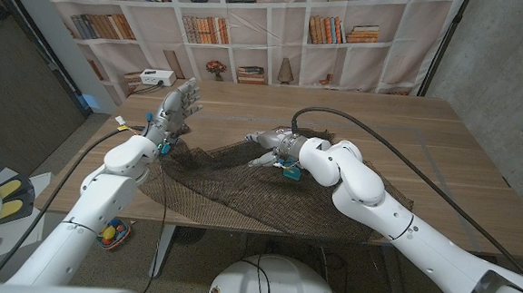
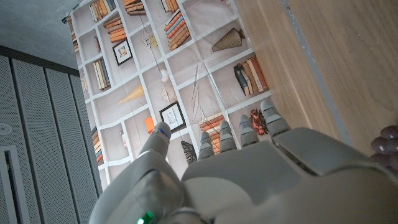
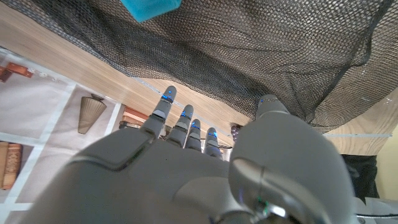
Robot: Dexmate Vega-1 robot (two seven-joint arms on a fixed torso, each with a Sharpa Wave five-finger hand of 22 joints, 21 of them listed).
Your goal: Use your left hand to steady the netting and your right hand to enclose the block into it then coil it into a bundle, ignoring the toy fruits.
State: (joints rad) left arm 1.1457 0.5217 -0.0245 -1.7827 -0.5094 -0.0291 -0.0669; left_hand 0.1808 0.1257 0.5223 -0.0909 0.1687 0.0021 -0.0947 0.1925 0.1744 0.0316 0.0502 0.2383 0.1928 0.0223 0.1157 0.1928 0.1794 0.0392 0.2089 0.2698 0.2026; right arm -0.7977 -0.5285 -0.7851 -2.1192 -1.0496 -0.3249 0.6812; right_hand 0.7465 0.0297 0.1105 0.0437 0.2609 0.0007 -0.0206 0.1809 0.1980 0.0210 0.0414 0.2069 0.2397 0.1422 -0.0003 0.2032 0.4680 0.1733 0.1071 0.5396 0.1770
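Note:
A dark netting (image 1: 268, 188) lies spread over the near middle of the wooden table (image 1: 426, 138), its far edge bunched up. In the right wrist view a blue block (image 3: 149, 7) sits on the netting (image 3: 261, 43), ahead of my right hand (image 3: 186, 162). That right hand (image 1: 266, 145) hovers at the netting's far edge with fingers stretched out and apart, and I see nothing in it. My left hand (image 1: 178, 100) is raised above the table past the netting's left corner, fingers spread, holding nothing. In its own wrist view the left hand (image 2: 249, 168) faces the backdrop.
A purple toy fruit (image 2: 388, 142) shows at the left wrist view's edge. A white box (image 1: 152, 78) stands at the table's far left. A printed bookshelf backdrop (image 1: 278, 29) hangs behind the table. A black cable (image 1: 372, 130) arches over my right arm.

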